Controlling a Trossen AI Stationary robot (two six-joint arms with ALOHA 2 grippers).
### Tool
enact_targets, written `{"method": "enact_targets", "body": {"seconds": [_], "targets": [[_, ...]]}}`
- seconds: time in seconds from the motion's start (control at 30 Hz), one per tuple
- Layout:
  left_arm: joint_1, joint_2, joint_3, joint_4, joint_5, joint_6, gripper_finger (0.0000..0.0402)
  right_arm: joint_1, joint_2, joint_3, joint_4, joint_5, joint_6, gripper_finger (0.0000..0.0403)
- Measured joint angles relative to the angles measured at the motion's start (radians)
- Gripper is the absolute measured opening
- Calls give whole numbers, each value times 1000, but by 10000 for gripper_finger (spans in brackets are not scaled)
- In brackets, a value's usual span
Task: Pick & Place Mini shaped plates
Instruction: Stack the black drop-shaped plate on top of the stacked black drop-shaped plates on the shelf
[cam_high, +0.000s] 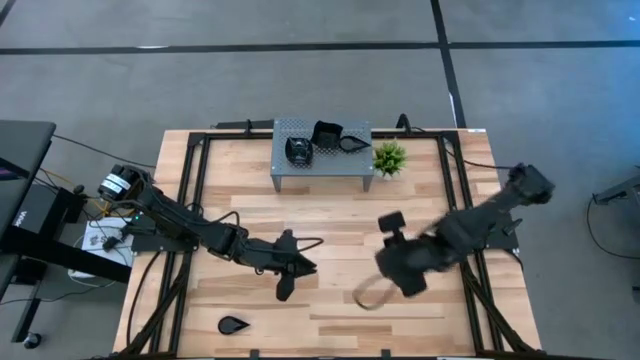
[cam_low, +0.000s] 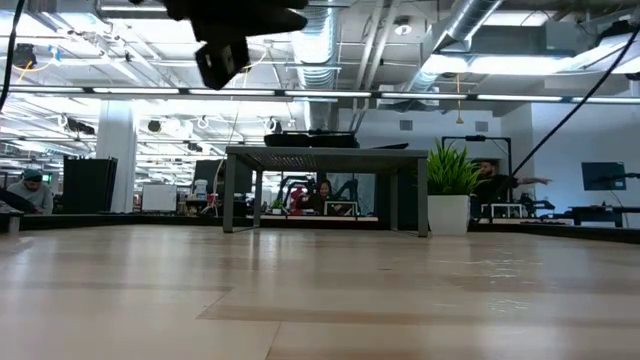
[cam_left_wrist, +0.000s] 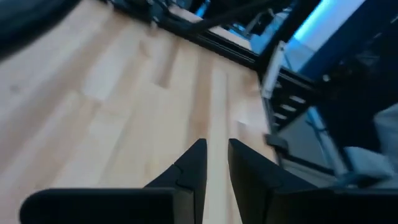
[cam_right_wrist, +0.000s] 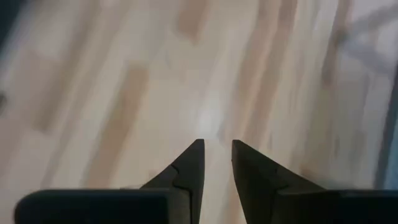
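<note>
**Hovering empty over bare wood**

Lying alone at the lower left of the high view, one teardrop plate (cam_high: 234, 325) sits nearest the front edge of the table (cam_high: 330, 215). Above it, mid-frame, the left gripper (cam_high: 283, 291) points mostly sideways, away from that plate, its fingers a narrow slit apart with nothing between them. The right gripper (cam_high: 386, 250), lower centre-right, shows the same narrow empty gap over bare boards. Farthest back, at upper centre, the grey stand (cam_high: 322, 166) carries the stacked plates (cam_high: 313, 140), with the potted plant (cam_high: 389, 157) just beside it. The risk, I judge: glossy, shallow dishes could skid away from such narrowly parted fingers, or the arms could cross paths mid-table.
</note>
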Motion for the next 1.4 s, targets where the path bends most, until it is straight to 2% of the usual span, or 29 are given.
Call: {"method": "enact_targets", "body": {"seconds": [0.1,0.17,0.27,0.37,0.47,0.6,0.7,1.0,1.1,1.3,1.4], "targets": [[-26,0,0,-37,21,-36,66,98,-122,-166,256,38,-16,76],[-50,0,0,-77,37,-60,66,144,-206,-330,474,39,-18,76],[-88,0,0,-167,137,-97,66,185,-302,-597,871,63,-46,76],[-152,0,0,-338,236,-157,66,184,-326,-829,1276,67,-157,76],[-232,0,0,-496,244,-301,66,149,-321,-923,1504,64,-291,76],[-335,0,0,-594,240,-518,69,103,-323,-921,1528,55,-242,76],[-397,0,0,-627,239,-606,79,79,-323,-913,1534,54,-182,76],[-511,0,0,-830,217,-636,119,66,-323,-913,1522,51,-149,76],[-526,0,-13,-807,180,-658,125,66,-323,-913,1521,51,-149,76],[-532,0,-77,-773,201,-709,129,66,-323,-913,1519,51,-149,76],[-532,0,-118,-701,204,-715,129,66,-323,-913,1518,51,-149,76]]}}
